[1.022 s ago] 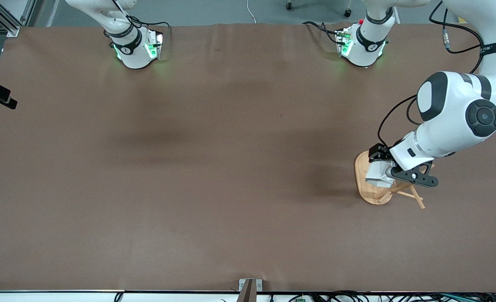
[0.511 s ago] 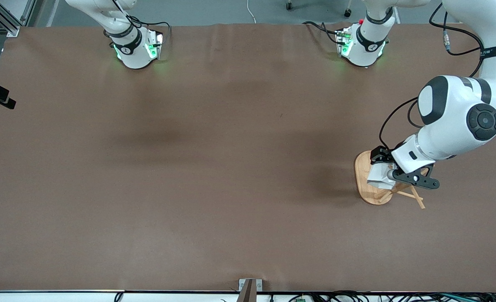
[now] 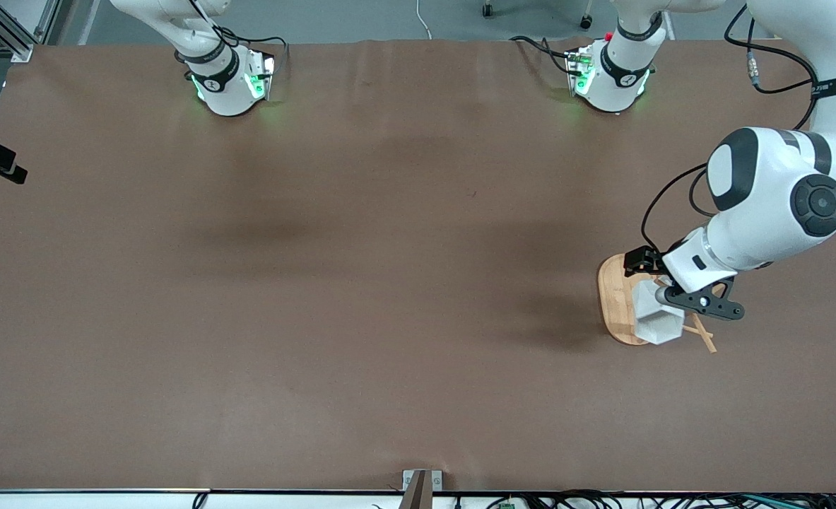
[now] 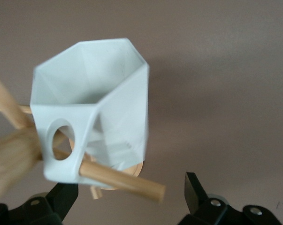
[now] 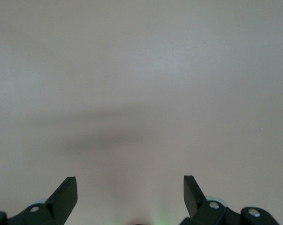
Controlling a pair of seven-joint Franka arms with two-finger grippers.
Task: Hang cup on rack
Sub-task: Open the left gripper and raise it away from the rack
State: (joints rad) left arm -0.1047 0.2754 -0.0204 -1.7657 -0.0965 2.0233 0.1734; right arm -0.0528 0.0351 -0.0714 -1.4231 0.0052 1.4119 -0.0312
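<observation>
The white faceted cup (image 3: 658,319) hangs by the round hole in its handle on a peg (image 4: 125,181) of the bamboo rack (image 3: 612,300), its mouth tilted toward the front camera. In the left wrist view the cup (image 4: 101,103) sits on that peg, apart from both fingers. My left gripper (image 3: 649,279) is open just above the cup and the rack, with its jaws (image 4: 130,197) spread wide on either side of the peg's tip. My right gripper (image 5: 130,192) is open and empty over bare table; its black fingertips show at the far left edge of the front view.
The rack stands near the left arm's end of the table, on the half nearer the front camera. Other pegs (image 3: 705,341) stick out toward the front camera. The brown table top (image 3: 361,283) spreads toward the right arm's end.
The left gripper has let go of the cup. The cup has dropped and swung down onto the peg, and now hangs lower with its mouth showing. The left hand has shifted slightly.
</observation>
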